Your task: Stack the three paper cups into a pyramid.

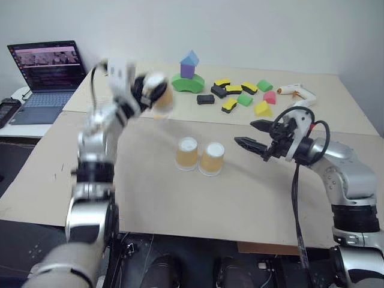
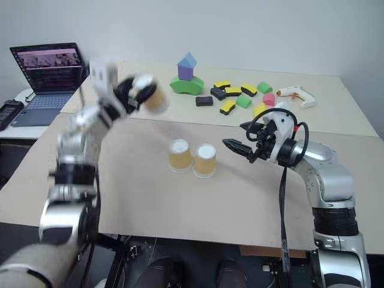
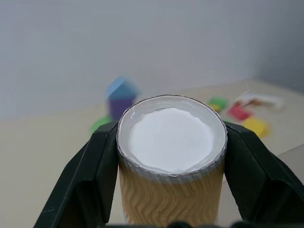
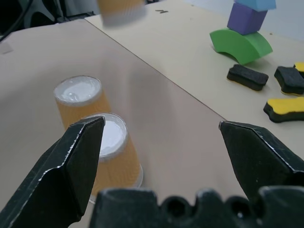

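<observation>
Left gripper clamps third cup aloft; two cups touching on table; right gripper wide, empty, right of them.

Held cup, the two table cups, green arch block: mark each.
held cup [image 3: 171,142], left wrist view, white base
two table cups [image 1: 187,153], left eye view, left cup's side
green arch block [image 4: 242,43], right wrist view, top face

the raised cup and the left gripper holding it are smeared by blur. the laptop screen's text is too small to read. the phone is cut off at the left edge.
</observation>
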Available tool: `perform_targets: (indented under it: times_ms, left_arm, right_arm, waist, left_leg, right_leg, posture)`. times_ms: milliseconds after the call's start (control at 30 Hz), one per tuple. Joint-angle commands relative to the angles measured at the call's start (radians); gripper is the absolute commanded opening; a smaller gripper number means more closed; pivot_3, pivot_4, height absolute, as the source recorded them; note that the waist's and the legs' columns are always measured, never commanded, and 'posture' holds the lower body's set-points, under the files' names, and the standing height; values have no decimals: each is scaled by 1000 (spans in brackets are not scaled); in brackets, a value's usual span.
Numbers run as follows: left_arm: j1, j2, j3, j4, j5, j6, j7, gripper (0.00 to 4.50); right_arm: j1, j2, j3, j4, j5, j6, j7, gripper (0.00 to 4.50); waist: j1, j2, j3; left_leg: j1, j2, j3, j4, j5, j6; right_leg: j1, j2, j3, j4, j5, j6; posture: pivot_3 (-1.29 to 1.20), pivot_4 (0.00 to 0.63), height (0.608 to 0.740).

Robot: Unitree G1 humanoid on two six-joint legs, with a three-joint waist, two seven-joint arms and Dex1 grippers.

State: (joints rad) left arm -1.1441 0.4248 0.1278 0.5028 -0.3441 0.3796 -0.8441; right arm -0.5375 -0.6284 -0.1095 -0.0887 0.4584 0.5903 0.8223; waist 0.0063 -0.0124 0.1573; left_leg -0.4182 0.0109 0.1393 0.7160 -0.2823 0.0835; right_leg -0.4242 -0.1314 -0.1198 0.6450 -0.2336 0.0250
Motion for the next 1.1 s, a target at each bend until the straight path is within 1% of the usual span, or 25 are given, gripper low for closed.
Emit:
perform_targets:
  times_ms: [33,133,167,267,333,433,533,700,800,1100]
  left_arm:
    - [-131,50,-49,148,-92,103,-414,3072]
    - [-216,71,-118,248,-65,118,-615,3072]
    - [-236,71,-143,279,-42,103,-652,3072]
    - [-272,60,-208,368,37,9,-721,3072]
    - [-292,51,-223,409,49,-5,-752,3072]
    - [-309,47,-253,429,27,10,-770,3072]
    - [-314,23,-276,460,66,-62,-770,3072]
    - [-269,11,-326,452,94,-125,-770,3072]
    - [-254,2,-327,471,129,-170,-770,3072]
    - [-238,-11,-308,482,169,-195,-769,3072]
  right_arm:
    - [23,-6,-47,-55,18,-14,-24,4500]
    - [48,-7,-55,-65,11,-16,-42,4500]
    - [55,-6,-60,-69,10,-17,-50,4500]
    - [76,0,-73,-84,15,-17,-69,4500]
    - [86,2,-76,-91,13,-18,-84,4500]
    - [95,3,-75,-95,14,-22,-92,4500]
    - [103,5,-88,-100,21,-21,-102,4500]
    - [124,0,-107,-122,30,-15,-108,4500]
    - [131,-4,-117,-132,34,-11,-108,4500]
    - [131,-14,-117,-134,43,-3,-108,4500]
  waist:
    - [-13,1,0]
    - [-26,1,0]
    - [-29,1,0]
    - [-28,1,0]
    - [-26,1,0]
    - [-24,1,0]
    - [-18,1,0]
    - [-18,1,0]
    - [-19,1,0]
    - [-17,1,0]
  left_leg:
    - [1,-1,1,-3,0,0]
    - [2,-2,0,-7,0,0]
    - [2,-2,0,-8,0,0]
    - [2,-2,0,-7,0,0]
    - [2,-2,0,-6,0,0]
    - [2,-1,0,-3,0,0]
    - [2,-1,-1,-1,0,0]
    - [1,-1,-1,-1,0,0]
    - [1,-1,-1,-2,0,0]
    - [1,-1,-1,-1,0,0]
  right_leg:
    - [0,0,-1,-1,-1,1]
    - [-2,1,-4,-1,-4,3]
    - [-2,1,-4,-1,-4,2]
    - [-2,1,-4,-1,-5,2]
    - [-1,1,-3,0,-5,2]
    - [-1,0,-2,2,-5,2]
    - [-1,0,-2,3,-5,2]
    - [-1,0,-2,3,-4,1]
    - [-2,0,-2,3,-4,1]
    - [-1,0,-2,3,-4,1]
  posture:
    - [0,150,705]
    - [0,150,705]
    - [0,150,705]
    - [0,150,705]
    - [0,150,705]
    - [0,150,705]
    - [0,150,705]
    - [0,150,705]
    - [0,150,705]
    - [0,150,705]
